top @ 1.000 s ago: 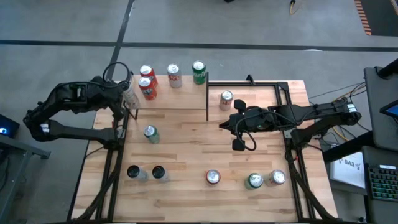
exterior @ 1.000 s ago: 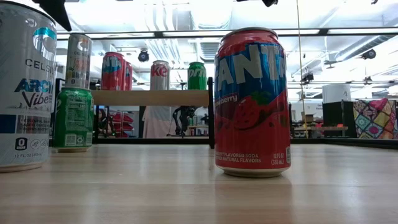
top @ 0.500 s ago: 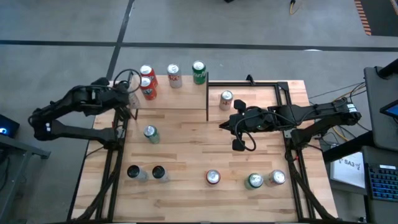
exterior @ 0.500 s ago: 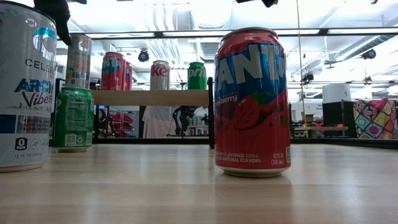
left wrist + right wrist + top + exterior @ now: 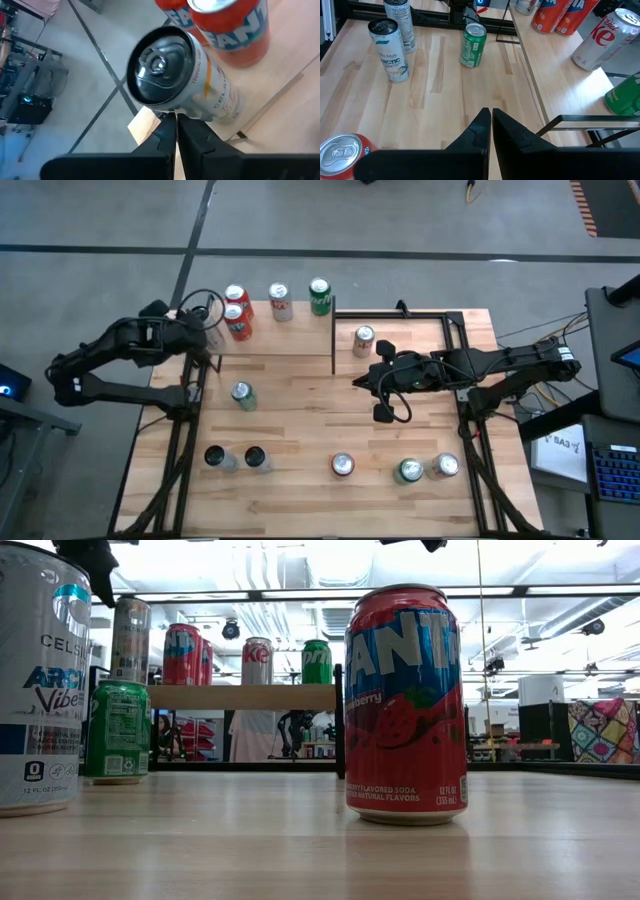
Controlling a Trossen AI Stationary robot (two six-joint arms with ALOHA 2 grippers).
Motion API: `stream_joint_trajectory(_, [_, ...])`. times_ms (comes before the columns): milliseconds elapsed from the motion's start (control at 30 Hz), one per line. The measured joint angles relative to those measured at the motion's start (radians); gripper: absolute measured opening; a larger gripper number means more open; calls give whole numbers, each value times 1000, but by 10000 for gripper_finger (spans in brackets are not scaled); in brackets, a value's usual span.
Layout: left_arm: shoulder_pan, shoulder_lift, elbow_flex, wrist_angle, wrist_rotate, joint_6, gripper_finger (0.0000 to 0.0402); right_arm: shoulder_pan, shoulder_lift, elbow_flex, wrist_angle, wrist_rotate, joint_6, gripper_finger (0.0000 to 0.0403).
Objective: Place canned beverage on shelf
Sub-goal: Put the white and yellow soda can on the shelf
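1. High view: your left gripper (image 5: 205, 338) sits at the shelf's (image 5: 290, 330) left end, fingers pinched together, holding nothing.
2. Left wrist view: the silver can (image 5: 180, 75) stands just past the closed fingertips (image 5: 176, 122), beside the red cans (image 5: 235, 25) (probably already set down; can't confirm).
3. Shelf cans are lined up w/ the green can (image 5: 319, 296) at the right end, likely to leave room for more.
4. Right gripper (image 5: 362, 380) waits mid-table, fingers together, nothing held.
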Motion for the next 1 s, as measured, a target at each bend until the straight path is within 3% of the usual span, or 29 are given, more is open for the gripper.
stream_joint_trajectory(67, [0, 0, 31, 1, 23, -8, 0, 0, 0, 0, 0, 0, 0, 9])
stream_joint_trajectory(200, [-1, 4, 125, 16, 194, -19, 0, 0, 0, 0, 0, 0, 2, 9])
stream_joint_trajectory(267, [-1, 6, 172, 65, 232, -40, 0, 0, 0, 0, 0, 0, 2, 9])
stream_joint_trajectory(367, [0, 10, 219, 139, 209, -91, 0, 0, 0, -3, 1, 0, 0, 9])
stream_joint_trajectory(500, [37, 37, 271, 114, 157, -130, 0, 0, 0, -6, 2, 0, 0, 9])
stream_joint_trajectory(1000, [187, 191, 279, 113, 161, 49, 0, 0, 0, -13, 10, 0, 26, 9])
